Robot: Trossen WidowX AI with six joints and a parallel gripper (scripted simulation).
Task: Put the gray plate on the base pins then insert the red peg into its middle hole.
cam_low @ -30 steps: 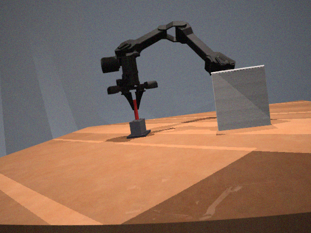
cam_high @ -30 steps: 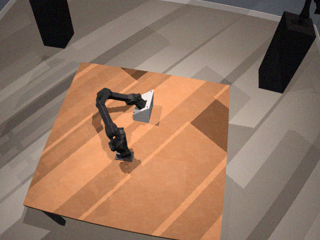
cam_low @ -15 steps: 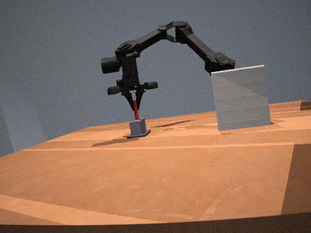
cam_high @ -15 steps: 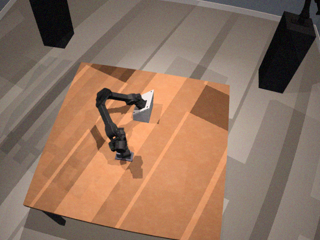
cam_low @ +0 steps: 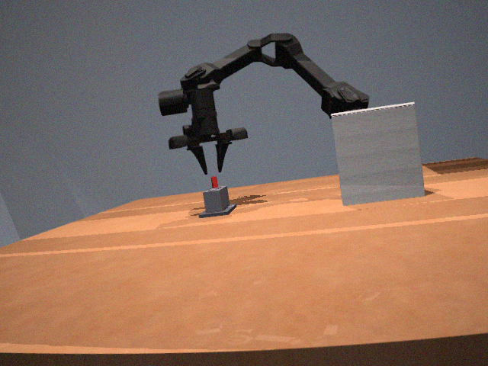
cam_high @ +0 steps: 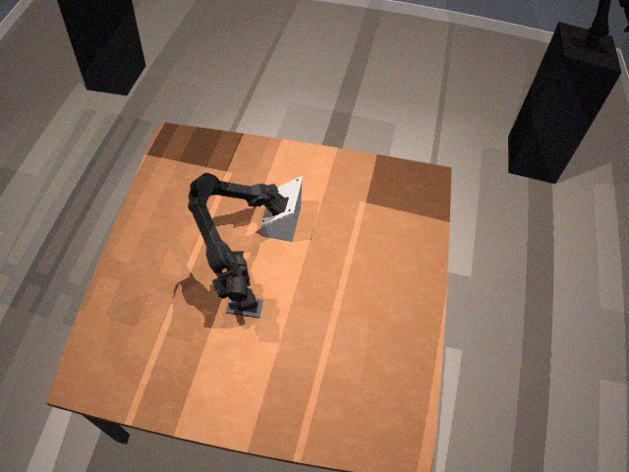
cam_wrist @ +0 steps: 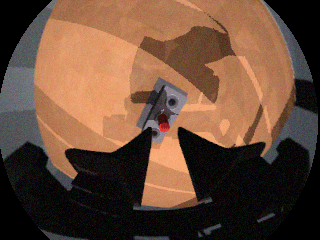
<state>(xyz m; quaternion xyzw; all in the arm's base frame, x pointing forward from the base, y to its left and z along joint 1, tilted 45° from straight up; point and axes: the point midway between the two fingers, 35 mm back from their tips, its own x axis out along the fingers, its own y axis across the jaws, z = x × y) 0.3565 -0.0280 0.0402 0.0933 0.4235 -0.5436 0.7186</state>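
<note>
- Orange-brown wood makes up the table (cam_high: 355, 329) in the top view; the black arm (cam_high: 202, 223) bends over it from a gray mounting block (cam_high: 284, 218) near the table's far middle
- In the same view the gripper (cam_high: 243, 300) hangs straight over the small gray plate and base, hiding nearly all of them; only a dark edge of the base (cam_high: 257, 311) shows under the wrist, and the red peg cannot be seen from here
- Two tall black pillars (cam_high: 561, 101) stand on the floor off the table's far corners
- In the exterior view the gripper (cam_low: 210, 170) points straight down, its two tapered fingers (cam_low: 200, 159) parted with open air between the tips, holding nothing
- Just below the tips, and apart from them, the red peg (cam_low: 214, 181) stands upright in the top of the gray plate (cam_low: 216, 198), with only a short stub showing above it
- The plate sits level on the flat dark base (cam_low: 216, 213), which rests on the table (cam_low: 244, 284)
- The large mounting block (cam_low: 377, 153) stands well to the side, with the arm's shoulder behind its top edge
- In the wrist view the two dark fingers frame a gap, spread and free of the peg
- The peg (cam_wrist: 162, 127) shows as a red dot on the plate (cam_wrist: 163, 110), close to the tip of the finger at picture-left but not gripped
- A round hole (cam_wrist: 174, 102) shows on the plate beside the peg
</note>
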